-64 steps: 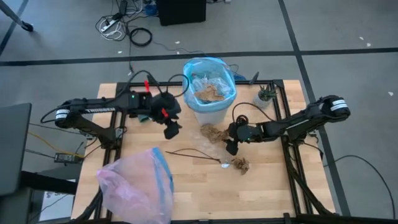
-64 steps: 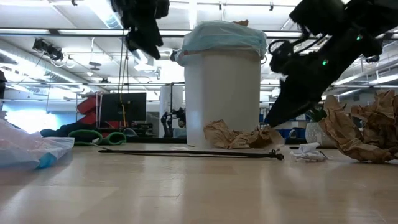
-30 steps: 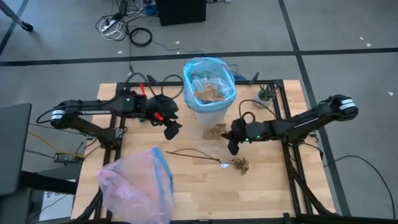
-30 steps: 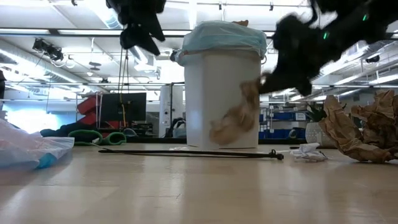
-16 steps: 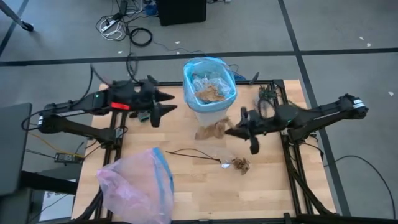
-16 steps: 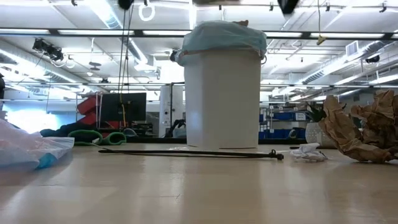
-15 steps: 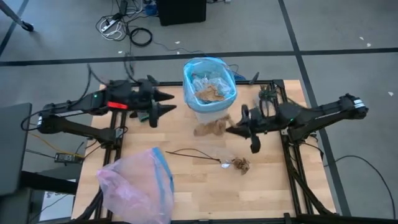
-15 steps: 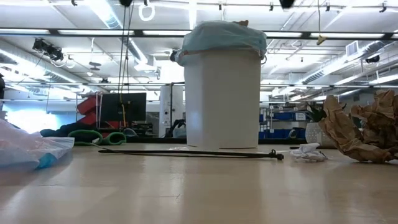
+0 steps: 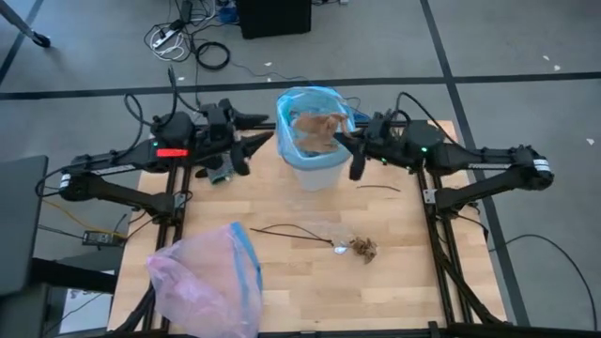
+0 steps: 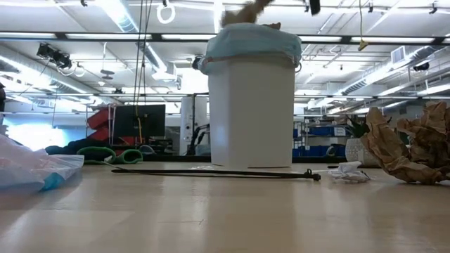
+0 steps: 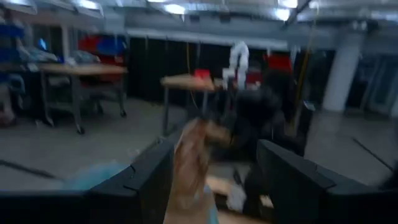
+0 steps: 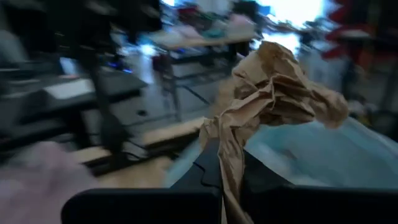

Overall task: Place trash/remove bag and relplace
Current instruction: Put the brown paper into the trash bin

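A white bin [image 9: 317,150] lined with the light-blue bag [image 9: 286,105] stands at the table's far middle [image 10: 251,98]. My right gripper [image 9: 338,141] hovers above the bin's right rim, shut on a brown crumpled clump [image 9: 315,127] of trash that hangs over the bin's mouth. My left gripper [image 9: 266,130] hangs open just left of the bin's rim, holding nothing. More trash lies on the table: a long black cable tie, a brown clump [image 9: 362,249] and a short twig [image 9: 380,188]. My right gripper pinches the brown clump by its narrow lower end [image 12: 227,152] between its two fingers. The fingers come about level from the table's right side. The clump's bulk [image 12: 280,93] sticks out past the fingertips, lifted clear above the bag's open mouth.
A pale pink bag with a blue rim band [image 9: 207,282] lies at the table's near left corner. A small potted plant [image 9: 402,143] stands at the far right. The low view shows brown crumpled clumps [image 10: 408,144] close on its right.
My right gripper has risen from the table in front of the bin and gone toward the far edge, carrying the brown clump up over the bin's mouth. My left gripper has also risen and moved toward the far edge, beside the bin's left rim.
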`<move>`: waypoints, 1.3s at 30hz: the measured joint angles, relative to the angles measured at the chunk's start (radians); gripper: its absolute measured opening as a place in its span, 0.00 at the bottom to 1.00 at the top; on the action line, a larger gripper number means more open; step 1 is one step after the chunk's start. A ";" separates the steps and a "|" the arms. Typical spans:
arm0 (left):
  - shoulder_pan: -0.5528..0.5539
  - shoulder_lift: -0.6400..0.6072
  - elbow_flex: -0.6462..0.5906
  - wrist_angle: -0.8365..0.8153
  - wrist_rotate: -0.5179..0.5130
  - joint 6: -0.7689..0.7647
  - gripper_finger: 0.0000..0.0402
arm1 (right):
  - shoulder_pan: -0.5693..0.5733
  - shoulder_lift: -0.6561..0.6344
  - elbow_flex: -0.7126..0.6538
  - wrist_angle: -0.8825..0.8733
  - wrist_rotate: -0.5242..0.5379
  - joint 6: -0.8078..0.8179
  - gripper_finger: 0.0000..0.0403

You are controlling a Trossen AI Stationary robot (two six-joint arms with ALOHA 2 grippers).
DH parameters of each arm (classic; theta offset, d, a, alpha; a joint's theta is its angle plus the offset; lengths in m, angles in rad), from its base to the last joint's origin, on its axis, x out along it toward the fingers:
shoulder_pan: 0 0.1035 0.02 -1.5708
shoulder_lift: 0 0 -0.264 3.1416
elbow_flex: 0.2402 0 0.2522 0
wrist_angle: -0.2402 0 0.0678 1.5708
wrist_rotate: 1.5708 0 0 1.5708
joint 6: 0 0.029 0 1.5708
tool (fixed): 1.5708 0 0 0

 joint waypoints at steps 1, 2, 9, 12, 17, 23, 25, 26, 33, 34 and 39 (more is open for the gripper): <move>0.010 0.016 0.000 0.032 0.000 0.002 0.59 | -0.018 0.015 0.000 -0.004 0.000 0.014 0.00; 0.020 0.032 0.000 0.055 0.000 0.002 0.59 | -0.035 0.028 0.000 -0.010 -0.006 0.033 0.00; 0.082 0.159 0.000 0.190 0.061 -0.041 0.59 | -0.081 0.128 0.000 -0.007 -0.098 0.159 0.00; 0.097 0.213 0.000 0.259 0.121 -0.091 0.59 | -0.080 0.151 0.000 0.009 -0.118 0.188 0.00; 0.102 0.274 0.000 0.332 0.175 -0.155 0.59 | -0.082 0.152 0.000 0.021 -0.123 0.202 0.02; 0.102 0.326 0.000 0.373 0.191 -0.174 0.59 | -0.099 0.145 0.000 0.021 -0.129 0.202 0.01; 0.102 0.344 0.000 0.373 0.191 -0.174 0.59 | -0.103 0.149 0.000 0.024 -0.136 0.202 0.01; 0.103 0.357 0.000 0.375 0.190 -0.174 0.59 | -0.103 0.150 0.000 0.024 -0.139 0.202 0.01; 0.121 0.434 0.000 0.381 0.179 -0.175 0.59 | -0.103 0.151 0.000 0.049 -0.188 0.169 0.12; 0.126 0.441 0.000 0.371 0.168 -0.182 0.59 | -0.103 0.150 0.000 0.055 -0.190 0.169 0.15; 0.165 0.463 0.004 0.304 0.094 -0.244 0.59 | -0.098 0.142 0.000 0.095 -0.214 0.249 0.33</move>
